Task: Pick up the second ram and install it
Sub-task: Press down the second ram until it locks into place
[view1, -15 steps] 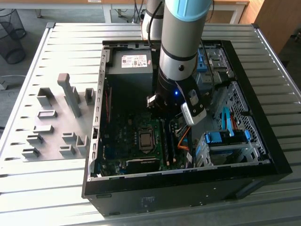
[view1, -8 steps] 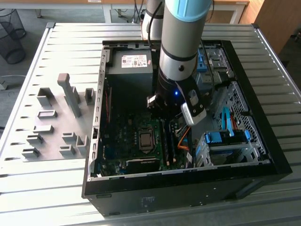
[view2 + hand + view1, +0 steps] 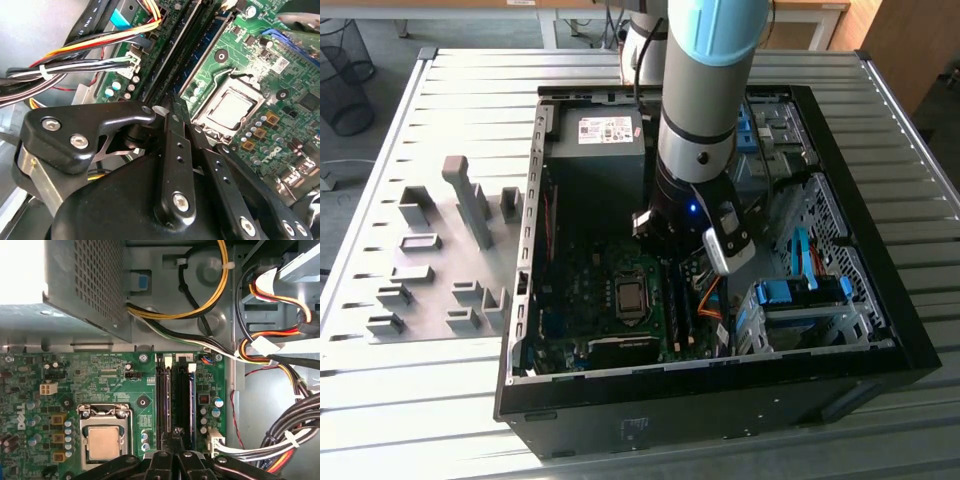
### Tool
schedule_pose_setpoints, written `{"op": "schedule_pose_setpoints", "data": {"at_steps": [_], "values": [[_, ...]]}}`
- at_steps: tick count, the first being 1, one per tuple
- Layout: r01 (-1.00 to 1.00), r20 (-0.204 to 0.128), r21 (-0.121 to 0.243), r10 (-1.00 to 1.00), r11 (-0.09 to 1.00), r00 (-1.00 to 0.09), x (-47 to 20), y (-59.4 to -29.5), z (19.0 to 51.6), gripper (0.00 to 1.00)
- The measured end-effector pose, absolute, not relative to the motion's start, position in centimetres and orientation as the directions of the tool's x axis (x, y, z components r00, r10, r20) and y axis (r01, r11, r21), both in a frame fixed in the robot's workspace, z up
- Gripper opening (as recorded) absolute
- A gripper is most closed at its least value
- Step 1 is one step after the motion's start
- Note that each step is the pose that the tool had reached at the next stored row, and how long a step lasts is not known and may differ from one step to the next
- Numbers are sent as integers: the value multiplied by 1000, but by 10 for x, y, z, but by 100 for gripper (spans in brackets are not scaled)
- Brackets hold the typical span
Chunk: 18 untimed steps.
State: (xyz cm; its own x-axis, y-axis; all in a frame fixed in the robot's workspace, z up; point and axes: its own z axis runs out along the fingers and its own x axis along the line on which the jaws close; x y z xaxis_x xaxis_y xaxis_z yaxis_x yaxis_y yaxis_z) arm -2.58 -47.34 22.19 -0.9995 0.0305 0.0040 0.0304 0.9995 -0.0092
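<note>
**Blue memory stick on edge in its slot, lying along the slot row**

Black computer case [image 3: 535, 250] lies open on the table, with the green board [image 3: 145, 370] on its floor. The second ram [image 3: 192, 405] shows as a thin blue strip. Its long axis is parallel to the dark stick [image 3: 162, 400], with one end toward the grey power supply [image 3: 95, 285]. The claw [image 3: 176, 431] hangs just beside it over the slots, fingers pressed together on nothing visible. Bundled cables [image 3: 260, 347] crowd the far side, and the processor [image 3: 103, 442] sits opposite.
</note>
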Motion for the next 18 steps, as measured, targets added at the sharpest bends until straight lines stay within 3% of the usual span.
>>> {"op": "schedule_pose_setpoints", "data": {"at_steps": [8, 18], "values": [[31, 5, -11, 31, 999, -1000, -26, -473, 214, 10], [30, 9, -9, 31, 999, -999, -26, -473, 233, 10]]}}
